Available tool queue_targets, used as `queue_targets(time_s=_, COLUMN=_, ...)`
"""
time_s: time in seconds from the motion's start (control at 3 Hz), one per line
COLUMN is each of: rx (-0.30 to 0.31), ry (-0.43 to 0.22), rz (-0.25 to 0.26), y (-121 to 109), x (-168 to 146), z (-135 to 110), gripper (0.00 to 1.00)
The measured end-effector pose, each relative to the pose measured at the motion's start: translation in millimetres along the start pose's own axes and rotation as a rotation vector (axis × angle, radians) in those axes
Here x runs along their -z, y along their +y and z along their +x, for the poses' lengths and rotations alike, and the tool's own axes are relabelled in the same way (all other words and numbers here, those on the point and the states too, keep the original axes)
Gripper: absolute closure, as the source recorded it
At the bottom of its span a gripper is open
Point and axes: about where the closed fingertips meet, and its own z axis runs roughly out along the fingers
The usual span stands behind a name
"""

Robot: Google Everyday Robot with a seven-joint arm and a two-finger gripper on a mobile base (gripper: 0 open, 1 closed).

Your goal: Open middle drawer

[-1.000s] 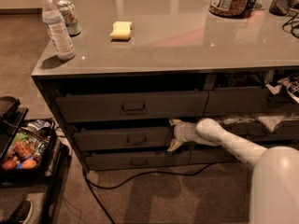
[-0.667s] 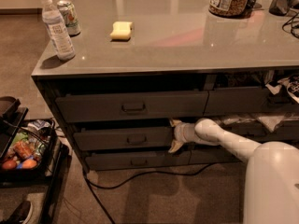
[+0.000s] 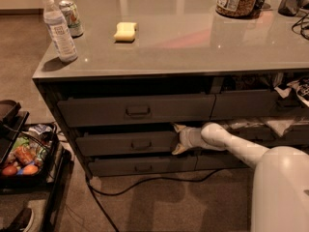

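One white arm [image 3: 231,143] reaches in from the lower right, and its gripper [image 3: 175,139] sits at the right end of the middle drawer [image 3: 120,143], fingers spread above and below the front's edge. That drawer lies between two others in the left stack. Further back on the countertop [image 3: 193,42] stand a water bottle [image 3: 58,30], a can [image 3: 71,17] and a yellow sponge [image 3: 125,31].

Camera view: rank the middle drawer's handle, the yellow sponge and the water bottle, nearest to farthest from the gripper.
The gripper sits at the right end of the middle drawer.
1. Its handle, just left.
2. Yellow sponge, up on the countertop.
3. Water bottle, countertop's left corner.
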Motion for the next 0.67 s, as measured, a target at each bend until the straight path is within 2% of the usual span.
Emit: queue_targets(time_s=0.67, rx=0.0, ry=0.0, rz=0.0, y=0.1, x=-0.1, z=-0.1, gripper=0.65)
